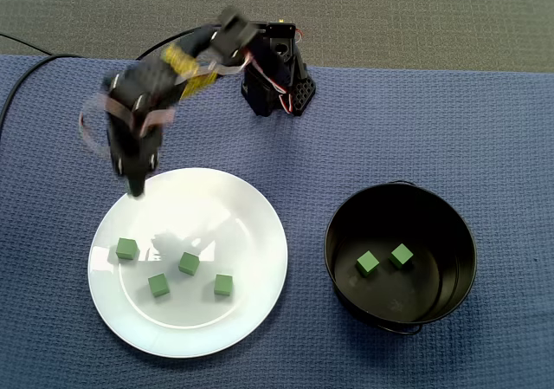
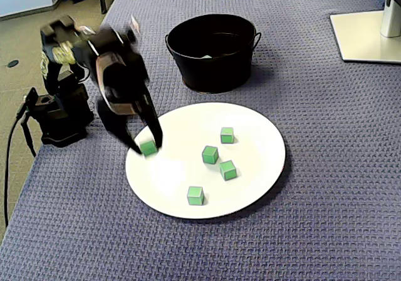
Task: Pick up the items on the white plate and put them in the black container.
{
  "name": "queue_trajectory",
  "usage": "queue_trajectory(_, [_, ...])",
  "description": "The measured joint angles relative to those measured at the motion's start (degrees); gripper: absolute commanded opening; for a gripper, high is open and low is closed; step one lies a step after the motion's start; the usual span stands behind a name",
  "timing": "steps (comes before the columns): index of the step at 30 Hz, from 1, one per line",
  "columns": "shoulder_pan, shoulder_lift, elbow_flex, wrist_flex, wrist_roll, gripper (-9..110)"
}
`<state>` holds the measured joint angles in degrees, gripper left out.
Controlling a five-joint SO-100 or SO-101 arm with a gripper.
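Observation:
In a fixed view, the white plate holds several green cubes in its lower half. My blurred gripper hangs over the plate's upper left rim and hides what is under it. In another fixed view, the gripper is at the left edge of the plate. Its fingers press both sides of one green cube, which is held well above the plate surface. The other green cubes lie loose to its right. The black container holds two green cubes.
The arm's base stands at the far edge of the blue cloth, with a black cable running off to the left. The black container sits beyond the plate. A white stand foot is at the top right.

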<state>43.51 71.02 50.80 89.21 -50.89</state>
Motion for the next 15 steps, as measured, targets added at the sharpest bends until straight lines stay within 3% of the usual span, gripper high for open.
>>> queue_trajectory(4, [-5.71,17.75,-0.26,0.44,6.68,0])
queue_trajectory(8, [-20.3,29.53,-6.42,1.23,13.8,0])
queue_trajectory(15, [-51.94,28.04,-13.01,1.23,21.36,0])
